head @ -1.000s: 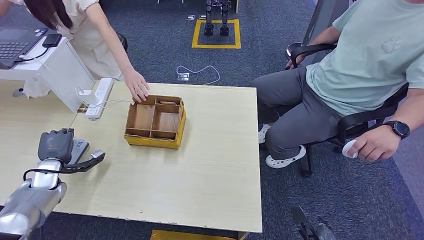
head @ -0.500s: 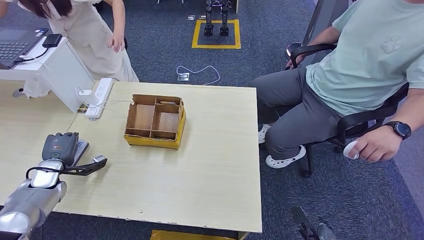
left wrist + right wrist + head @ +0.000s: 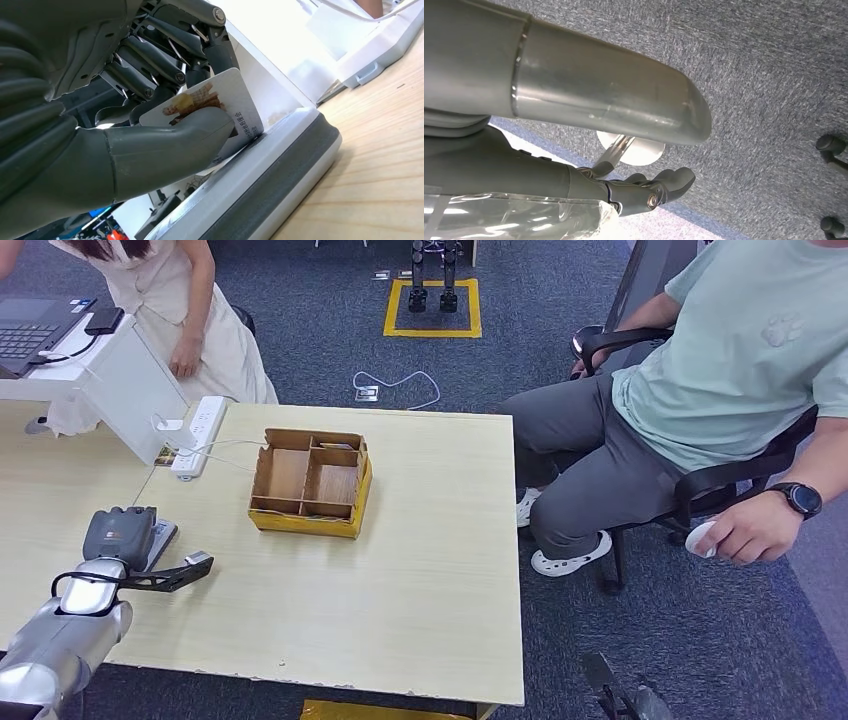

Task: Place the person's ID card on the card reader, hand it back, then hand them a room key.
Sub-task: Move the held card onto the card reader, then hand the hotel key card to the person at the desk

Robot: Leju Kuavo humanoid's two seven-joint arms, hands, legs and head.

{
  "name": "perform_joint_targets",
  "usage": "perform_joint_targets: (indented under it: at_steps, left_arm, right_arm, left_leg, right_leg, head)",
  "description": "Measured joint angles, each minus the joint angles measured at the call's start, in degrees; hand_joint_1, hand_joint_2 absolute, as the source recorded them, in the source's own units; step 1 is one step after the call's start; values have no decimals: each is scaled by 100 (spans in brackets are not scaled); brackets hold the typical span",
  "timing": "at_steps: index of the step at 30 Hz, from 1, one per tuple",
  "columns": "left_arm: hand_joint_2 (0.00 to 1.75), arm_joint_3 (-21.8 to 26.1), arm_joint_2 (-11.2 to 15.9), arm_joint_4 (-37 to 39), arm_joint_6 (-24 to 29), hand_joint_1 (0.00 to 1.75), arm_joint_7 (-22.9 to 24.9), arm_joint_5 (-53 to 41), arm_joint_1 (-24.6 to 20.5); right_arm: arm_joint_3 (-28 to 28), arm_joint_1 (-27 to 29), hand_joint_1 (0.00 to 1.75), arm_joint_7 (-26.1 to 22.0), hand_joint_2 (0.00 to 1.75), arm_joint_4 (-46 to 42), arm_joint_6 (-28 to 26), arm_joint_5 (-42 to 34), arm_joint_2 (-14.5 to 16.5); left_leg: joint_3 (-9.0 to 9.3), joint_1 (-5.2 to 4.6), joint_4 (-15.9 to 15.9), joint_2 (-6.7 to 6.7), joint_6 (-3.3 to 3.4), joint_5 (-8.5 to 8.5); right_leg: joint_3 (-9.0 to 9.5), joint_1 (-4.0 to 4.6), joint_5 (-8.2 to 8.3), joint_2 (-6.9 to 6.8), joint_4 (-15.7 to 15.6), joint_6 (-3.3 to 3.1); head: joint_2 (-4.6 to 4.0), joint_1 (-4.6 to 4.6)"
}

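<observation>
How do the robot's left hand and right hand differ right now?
The left hand pinches the ID card between thumb and fingers; the right hand holds nothing. The left hand is over the card reader on the table; the right hand hangs above carpet, fingers loosely curled. Both are dark grey.

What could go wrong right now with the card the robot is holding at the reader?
The left hand pinches the ID card tilted, only its lower edge meeting the card reader; it may not lie flat or could slip from the thumb. The reader sits well in from the table edge on the robot's side, but a push might shift it. The power strip cord lies nearby and could snag.
</observation>
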Motion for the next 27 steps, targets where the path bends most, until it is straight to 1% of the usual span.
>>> perform_joint_targets:
  at_steps: [7,13,22,27]
  left_arm:
    - [175,4,0,0,-16,175,-9,10,0]
    - [175,111,-43,0,-150,175,-107,87,-12]
    - [175,136,-57,0,-119,175,-109,93,-12]
    - [175,181,-69,-1,58,175,-237,200,-12]
  right_arm:
    - [0,0,0,0,0,0,-1,0,0]
    - [18,0,0,0,0,0,-16,-8,0]
    - [48,0,0,0,0,0,-25,-17,-1]
    - [54,0,0,1,0,0,-25,-34,-2]
  left_leg:
    - [0,0,0,0,0,0]
    - [1,0,0,0,0,0]
    - [1,0,0,0,0,0]
    - [1,0,0,0,0,0]
  right_leg:
    - [0,0,0,0,0,0]
    - [1,0,0,0,0,0]
    - [1,0,0,0,0,0]
    - [1,0,0,0,0,0]
  head:
    - [0,0]
    - [-1,0]
    - [0,0]
    - [0,0]
